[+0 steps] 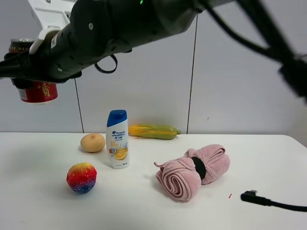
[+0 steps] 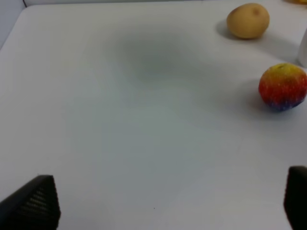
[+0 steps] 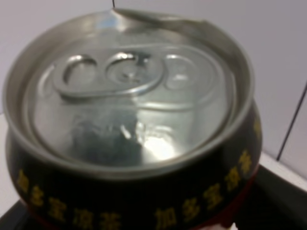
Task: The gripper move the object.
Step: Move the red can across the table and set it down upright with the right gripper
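Observation:
The red can point(image 1: 38, 91), with yellow characters and a silver top, hangs high above the table's far left. My right gripper point(image 1: 28, 72), on the black arm reaching across from the upper right under a white bracket point(image 1: 48, 14), is shut on it. The right wrist view is filled by the can's silver top and dark rim point(image 3: 129, 120). My left gripper point(image 2: 168, 201) is open and empty above bare white table; its black fingertips point(image 2: 33, 203) stand wide apart. It does not show in the exterior view.
On the white table point(image 1: 43, 211) stand a white blue-capped shampoo bottle point(image 1: 117, 139), a potato point(image 1: 92, 142), a rainbow ball point(image 1: 81, 177), a rolled pink towel point(image 1: 192, 170), a yellow-green corn cob point(image 1: 152, 132) and a black cable point(image 1: 268, 201). The left wrist view shows the potato point(image 2: 247, 20) and ball point(image 2: 283, 86).

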`<state>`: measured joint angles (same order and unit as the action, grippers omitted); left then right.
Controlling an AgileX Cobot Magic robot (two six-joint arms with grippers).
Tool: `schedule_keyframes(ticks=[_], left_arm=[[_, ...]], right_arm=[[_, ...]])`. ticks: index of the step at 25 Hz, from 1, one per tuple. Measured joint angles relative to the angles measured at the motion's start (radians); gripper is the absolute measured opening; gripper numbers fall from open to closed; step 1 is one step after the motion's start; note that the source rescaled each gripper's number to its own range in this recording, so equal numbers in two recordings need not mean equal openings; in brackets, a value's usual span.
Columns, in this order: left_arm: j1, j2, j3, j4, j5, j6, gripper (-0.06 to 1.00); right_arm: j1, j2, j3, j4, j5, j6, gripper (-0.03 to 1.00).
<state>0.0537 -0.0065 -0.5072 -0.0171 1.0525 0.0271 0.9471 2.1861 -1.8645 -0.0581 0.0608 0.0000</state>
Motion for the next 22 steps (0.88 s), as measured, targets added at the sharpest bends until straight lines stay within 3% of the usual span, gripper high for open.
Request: schedule_keyframes(ticks=[9,15,22], left_arm=[[0.000,0.000,0.000,0.000,0.000,0.000,1.00],[0.000,0.000,0.000,0.000,0.000,0.000,1.00],[0.000,0.000,0.000,0.000,0.000,0.000,1.00]], right_arm=[[-0.002,0.255,-0.205,0.031,-0.008,0.000,0.01],[-0.030,0.328,-0.215,0.031,-0.129,-0.016,0.01],[-0.052,0.376,-0.222,0.031,-0.159,-0.032,0.01]])
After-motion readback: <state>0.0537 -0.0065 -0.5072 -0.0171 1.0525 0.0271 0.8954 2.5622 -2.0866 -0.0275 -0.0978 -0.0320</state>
